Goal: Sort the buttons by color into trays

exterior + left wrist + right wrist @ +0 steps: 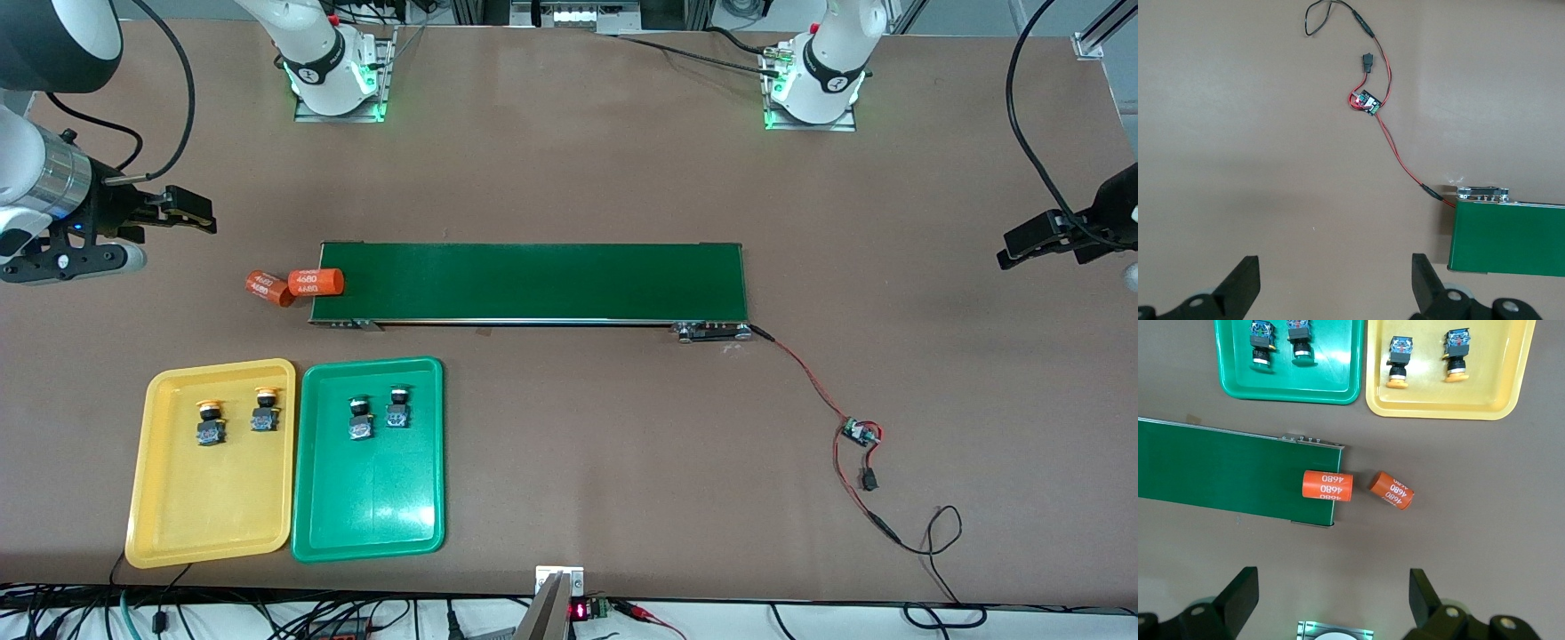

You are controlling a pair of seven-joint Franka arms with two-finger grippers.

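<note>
Nearest the front camera lie the two trays side by side, almost touching, their long axes running from the camera toward the robots: the yellow tray (169, 524) at the right arm's end of the table and the green tray (373, 524) just beside it. Two yellow-capped buttons (210, 421) sit apart from each other in the yellow tray's farther half, and two green-capped buttons (360, 419) likewise in the green tray; all four lie with caps pointing toward the robots. Farther from the camera stretches the conveyor belt (533, 282), its length running between the two arms' ends. One orange cylinder (316, 282) rests on the belt's end, another orange cylinder (269, 288) on the table just beside it. The right gripper (182, 213) hangs over bare table with fingers spread, empty. The left gripper (1036, 240) waits likewise, fingers apart.
</note>
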